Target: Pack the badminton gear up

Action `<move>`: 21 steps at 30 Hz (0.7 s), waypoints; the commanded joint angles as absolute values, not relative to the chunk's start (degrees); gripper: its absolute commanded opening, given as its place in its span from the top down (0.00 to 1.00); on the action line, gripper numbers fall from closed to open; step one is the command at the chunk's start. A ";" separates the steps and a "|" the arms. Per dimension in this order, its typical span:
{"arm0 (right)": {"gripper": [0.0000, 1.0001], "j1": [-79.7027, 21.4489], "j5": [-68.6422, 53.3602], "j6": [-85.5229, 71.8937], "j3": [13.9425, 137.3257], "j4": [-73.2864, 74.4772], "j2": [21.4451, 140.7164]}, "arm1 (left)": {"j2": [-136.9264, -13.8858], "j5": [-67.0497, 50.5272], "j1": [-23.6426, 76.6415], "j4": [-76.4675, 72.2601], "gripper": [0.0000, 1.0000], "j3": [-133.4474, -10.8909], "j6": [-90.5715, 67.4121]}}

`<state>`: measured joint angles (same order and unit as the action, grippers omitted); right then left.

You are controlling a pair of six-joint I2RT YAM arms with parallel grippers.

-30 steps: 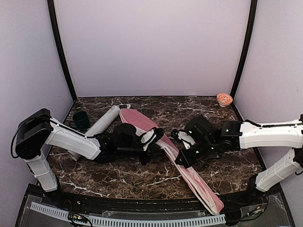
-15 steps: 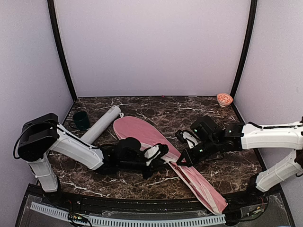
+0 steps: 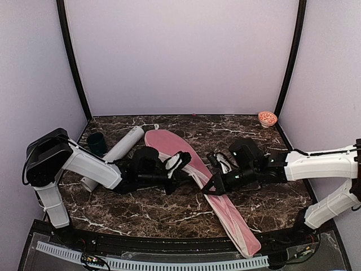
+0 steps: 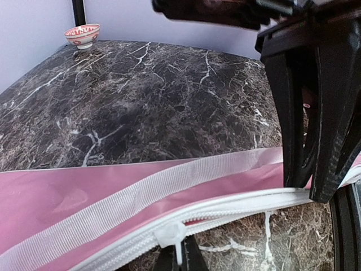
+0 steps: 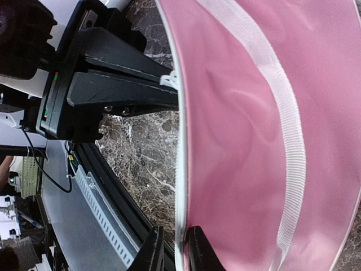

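A large pink racket cover lies diagonally across the marble table, its narrow end toward the near edge. My left gripper is shut on the white zipper pull at the cover's edge, fingertips pinching the tie. My right gripper straddles the white zipper edge of the cover. Its jaws stand slightly apart, with a small gap beside the edge. A long pale grey tube lies at the back left.
A dark green cup stands left of the tube. A small orange-patterned bowl sits in the far right corner, also visible as the bowl in the left wrist view. The black front rail runs close under the right gripper.
The left gripper dipped toward the near edge, then came back with the pull, swinging the cover's wide end. The right gripper's jaws have eased apart from shut.
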<state>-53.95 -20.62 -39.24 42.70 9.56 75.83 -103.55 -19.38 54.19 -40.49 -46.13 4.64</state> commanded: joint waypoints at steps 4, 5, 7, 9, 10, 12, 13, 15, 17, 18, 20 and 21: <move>0.72 -48.32 -23.13 -30.93 55.20 15.27 80.83 | -99.11 -23.08 54.67 -48.52 1.00 -39.56 7.14; 0.71 -47.68 -22.63 -30.10 56.56 15.65 81.62 | -98.86 -22.76 54.67 -48.59 1.00 -38.93 7.69; 0.69 -47.15 -20.99 -28.43 60.38 17.72 84.27 | -98.91 -22.05 54.67 -48.13 1.00 -38.43 8.56; 0.69 -47.02 -20.63 -26.18 65.08 20.38 88.07 | -99.18 -22.08 54.67 -47.07 1.00 -38.78 9.65; 0.69 -47.02 -21.07 -25.09 68.57 21.83 90.07 | -99.22 -22.04 54.67 -46.99 1.00 -38.84 9.81; 0.69 -47.11 -23.21 -23.58 72.90 23.24 95.81 | -99.20 -21.91 54.67 -47.02 1.00 -38.92 9.97; 0.68 -47.18 -24.68 -22.95 74.84 23.99 97.90 | -99.15 -21.88 54.67 -46.92 1.00 -38.93 10.06; 0.68 -47.31 -26.85 -21.59 78.22 25.77 101.86 | -98.86 -21.72 54.66 -46.72 1.00 -38.87 10.21; 0.68 -47.86 -27.26 -20.30 81.26 27.56 104.92 | -98.66 -21.74 54.67 -46.67 1.00 -38.77 10.31; 0.65 -48.09 -27.52 -19.84 82.50 28.08 106.23 | -98.60 -21.80 54.67 -46.59 1.00 -38.69 10.34; 0.64 -48.79 -27.80 -19.08 84.89 29.74 108.65 | -98.51 -21.76 54.67 -46.33 1.00 -38.67 10.33; 0.62 -49.29 -27.51 -18.69 86.02 30.50 109.56 | -98.40 -21.66 54.73 -46.12 1.00 -38.67 10.54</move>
